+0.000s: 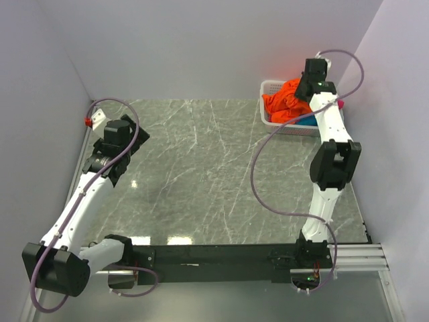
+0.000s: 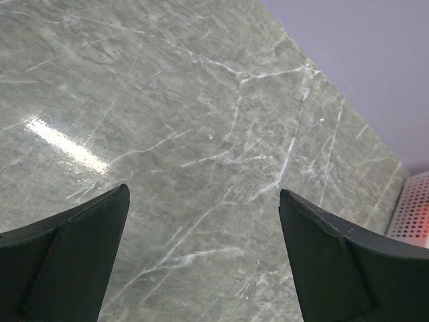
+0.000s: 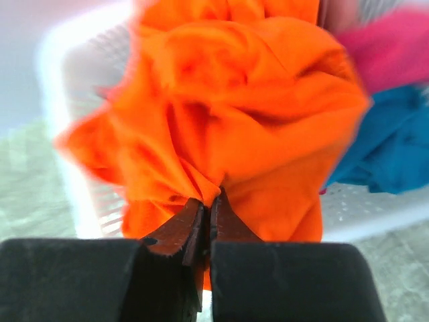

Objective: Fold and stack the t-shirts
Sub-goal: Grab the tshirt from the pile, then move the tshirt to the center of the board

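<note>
The bright orange t-shirt (image 1: 285, 104) is bunched up in the white basket (image 1: 270, 87) at the back right. My right gripper (image 3: 210, 201) is shut on a fold of the orange t-shirt (image 3: 228, 100) and holds it over the basket. The magenta t-shirt (image 3: 392, 47) and the turquoise t-shirt (image 3: 395, 144) lie in the basket beside it. The salmon pink t-shirt is hidden. My left gripper (image 2: 201, 201) is open and empty above the bare marble table (image 2: 201, 100) at the left; in the top view the left gripper (image 1: 120, 134) sits near the left wall.
The white slotted basket (image 3: 74, 87) stands against the right wall at the back corner; its corner shows in the left wrist view (image 2: 412, 215). Grey walls close in the table on left, back and right. A black rail (image 1: 221, 255) runs along the near edge.
</note>
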Controlling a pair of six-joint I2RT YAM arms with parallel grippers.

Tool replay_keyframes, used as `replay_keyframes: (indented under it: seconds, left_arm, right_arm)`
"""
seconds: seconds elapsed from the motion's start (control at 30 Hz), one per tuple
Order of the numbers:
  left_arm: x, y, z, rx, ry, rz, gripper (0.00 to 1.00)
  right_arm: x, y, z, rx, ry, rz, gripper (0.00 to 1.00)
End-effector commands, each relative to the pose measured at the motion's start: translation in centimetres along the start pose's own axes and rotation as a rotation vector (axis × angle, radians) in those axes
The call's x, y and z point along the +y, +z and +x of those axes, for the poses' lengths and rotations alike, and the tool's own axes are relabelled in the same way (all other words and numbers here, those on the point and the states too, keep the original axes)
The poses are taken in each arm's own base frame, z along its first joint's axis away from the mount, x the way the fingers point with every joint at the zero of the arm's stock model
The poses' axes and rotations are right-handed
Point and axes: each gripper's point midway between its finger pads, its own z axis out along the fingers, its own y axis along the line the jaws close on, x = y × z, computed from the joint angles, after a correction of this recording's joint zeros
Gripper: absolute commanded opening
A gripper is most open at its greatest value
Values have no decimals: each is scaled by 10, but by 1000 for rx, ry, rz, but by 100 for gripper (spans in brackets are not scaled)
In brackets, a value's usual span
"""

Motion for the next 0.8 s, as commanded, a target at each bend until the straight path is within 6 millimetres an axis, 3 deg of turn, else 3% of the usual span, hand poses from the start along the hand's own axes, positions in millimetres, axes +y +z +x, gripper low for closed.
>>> replay_keyframes:
  seconds: [0.0,0.03,0.1,0.13,0.23,0.27,0.33,0.37,0.47,0.53,0.57,0.63,0.67,0.7,0.73,0.77]
  left_arm:
    - [-21,-18,-26,-60,-26,99,99]
    - [-22,-19,-26,-58,-26,109,99]
    - [-24,-24,-29,-65,-27,128,99]
    - [-24,-26,-29,-65,-30,133,100]
    - [-24,-32,-32,-72,-39,145,99]
    - [-25,-34,-33,-74,-45,150,99]
    - [-25,-41,-36,-82,-54,167,99]
    - [-24,-42,-36,-83,-57,167,100]
    - [-21,-52,-42,-98,-85,168,99]
    - [-20,-59,-46,-109,-98,174,99]
    - [-16,-62,-46,-108,-102,163,100]
    - [-10,-67,-51,-134,-127,146,99]
    - [-7,-71,-54,-146,-138,140,99]
    - [-2,-70,-55,-158,-150,121,100]
    - [0,-71,-55,-164,-154,115,99]
    - [2,-72,-56,-171,-161,109,99]
  right_arm:
    - [33,-134,-112,-349,14,-148,0]
    - [43,-164,-120,-393,7,-178,0]
    - [55,-201,-130,-450,-26,-206,0]
    - [72,-233,-133,-495,-43,-252,0]
    - [101,-299,-142,-599,-99,-368,0]
    - [131,-330,-135,-620,-132,-492,0]
    - [158,-373,-129,-660,-159,-626,0]
    - [182,-409,-123,-701,-198,-729,0]
    - [218,-463,-103,-732,-231,-882,0]
    - [220,-465,-98,-718,-202,-876,0]
    - [224,-453,-88,-681,-205,-866,0]
    - [206,-433,-85,-664,-157,-754,0]
    - [207,-401,-62,-610,-170,-691,0]
    - [187,-393,-62,-614,-137,-615,0]
    - [182,-383,-50,-585,-113,-599,1]
    - [177,-346,-10,-497,-156,-549,3]
